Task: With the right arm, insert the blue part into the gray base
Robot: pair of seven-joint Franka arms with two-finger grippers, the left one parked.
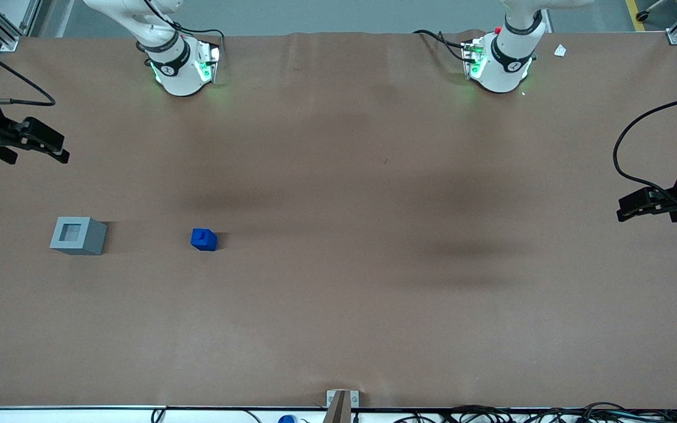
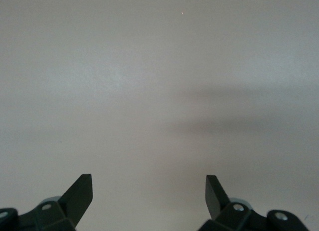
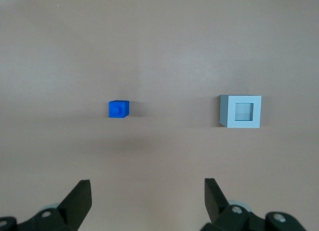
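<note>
High over the table (image 1: 338, 305), gripper (image 3: 144, 198) hung wide open, empty | blue part (image 1: 204, 239) sat at 3 o'clock of gray base (image 1: 78, 235), well apart | step: approach | next: descend, grasp blue part squarely.

The brown table (image 1: 338, 305) carries the gray base (image 1: 78, 235) and blue part (image 1: 204, 239), well apart.

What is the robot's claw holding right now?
Nothing. The gripper is open and empty, up above the table. The blue part and the gray base sit apart on the table, untouched.
</note>
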